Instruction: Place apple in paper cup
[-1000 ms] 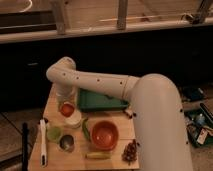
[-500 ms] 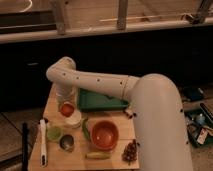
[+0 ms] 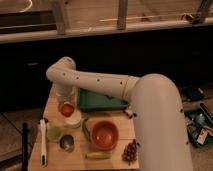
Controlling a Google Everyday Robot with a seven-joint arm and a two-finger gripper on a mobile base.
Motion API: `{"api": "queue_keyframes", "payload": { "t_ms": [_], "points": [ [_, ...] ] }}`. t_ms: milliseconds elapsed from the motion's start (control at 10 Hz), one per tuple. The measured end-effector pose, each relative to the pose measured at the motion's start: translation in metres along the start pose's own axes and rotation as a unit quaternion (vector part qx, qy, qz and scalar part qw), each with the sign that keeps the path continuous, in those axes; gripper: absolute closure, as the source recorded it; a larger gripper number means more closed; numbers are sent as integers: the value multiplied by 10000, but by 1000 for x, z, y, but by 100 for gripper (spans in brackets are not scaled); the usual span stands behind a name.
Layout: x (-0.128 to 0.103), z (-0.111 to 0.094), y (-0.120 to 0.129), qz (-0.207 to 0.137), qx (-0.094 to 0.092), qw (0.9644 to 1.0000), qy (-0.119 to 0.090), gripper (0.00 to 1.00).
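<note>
The apple (image 3: 67, 109), small and red-orange, sits between the fingers of my gripper (image 3: 66, 106), which hangs down from the white arm at the left side of the wooden table (image 3: 115, 160). The gripper is shut on the apple. Directly under and slightly right of it stands the paper cup (image 3: 74, 120), short, wide and cream-white. The apple is at the cup's back-left rim; I cannot tell whether it touches the cup.
A light-green cup (image 3: 54, 133) and a grey metal cup (image 3: 66, 143) stand in front of the paper cup. An orange-red bowl (image 3: 104, 135), a green tray (image 3: 100, 101), a dark grape bunch (image 3: 131, 151), a yellowish fruit (image 3: 97, 155) and a white utensil (image 3: 43, 142) share the table.
</note>
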Motion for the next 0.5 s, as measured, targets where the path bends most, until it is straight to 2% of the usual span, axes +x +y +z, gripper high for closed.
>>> {"api": "queue_keyframes", "payload": {
  "t_ms": [500],
  "points": [
    [0,0,1,-29,-4,10000,-2,57]
  ]
}}
